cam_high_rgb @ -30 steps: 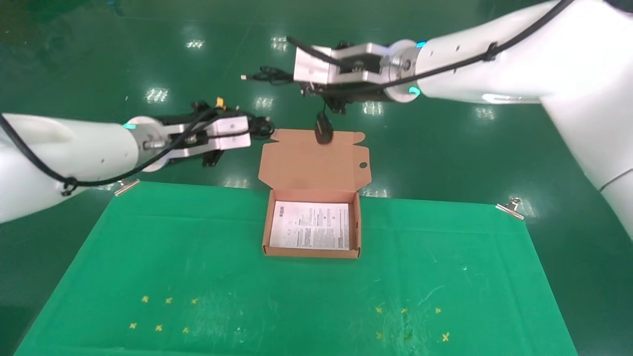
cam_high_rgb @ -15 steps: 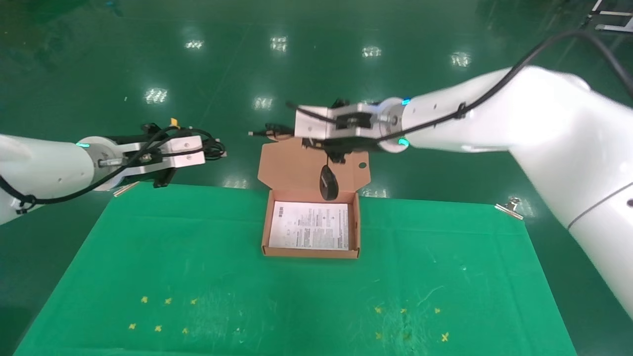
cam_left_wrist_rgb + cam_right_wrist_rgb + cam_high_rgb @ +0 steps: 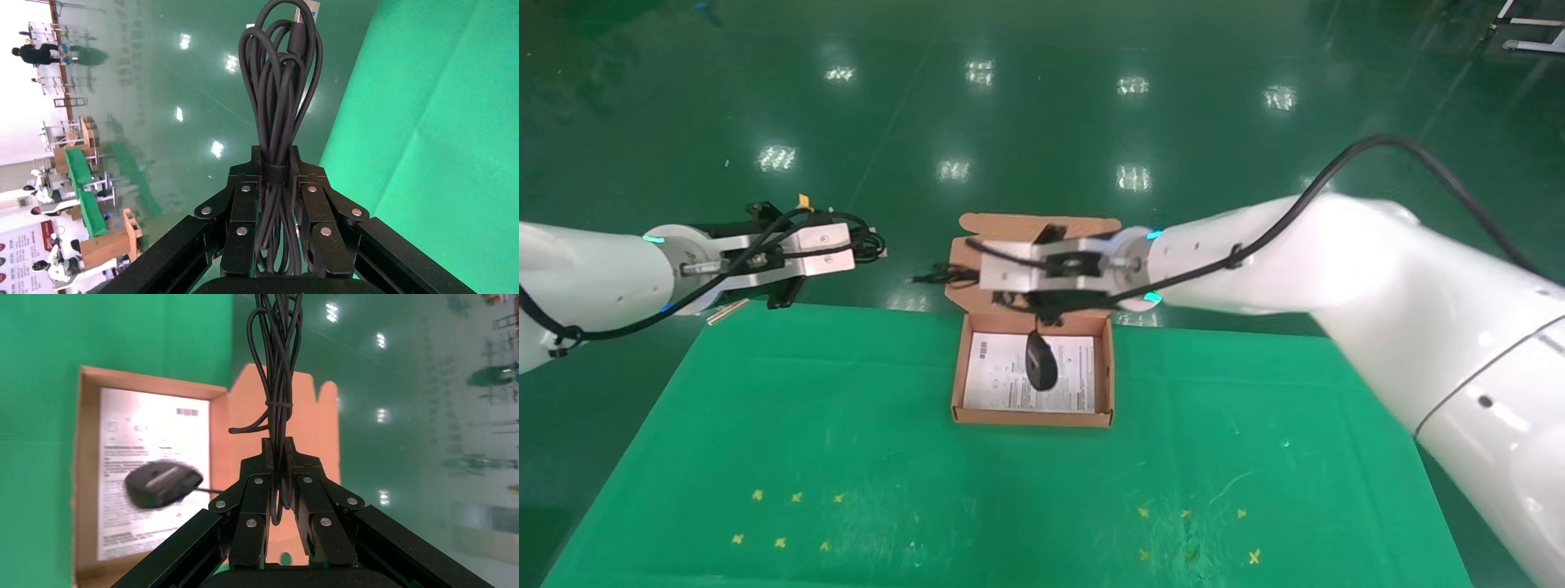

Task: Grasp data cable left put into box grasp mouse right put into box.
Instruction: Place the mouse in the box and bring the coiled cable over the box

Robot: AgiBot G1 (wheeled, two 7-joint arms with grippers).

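There is one box (image 3: 1032, 412), one mouse (image 3: 1041, 363), one data cable (image 3: 280, 92), and two silver clips (image 3: 728, 308).

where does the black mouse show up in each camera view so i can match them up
Head view: the small black oval mouse hangs by its cord over the white leaflet, below the right pincer.
Left wrist view: not in it; only the left pincer gripping the black looped data cable.
Right wrist view: the mouse sits over the leaflet.
Shared landmark: the orange-brown cardboard box.
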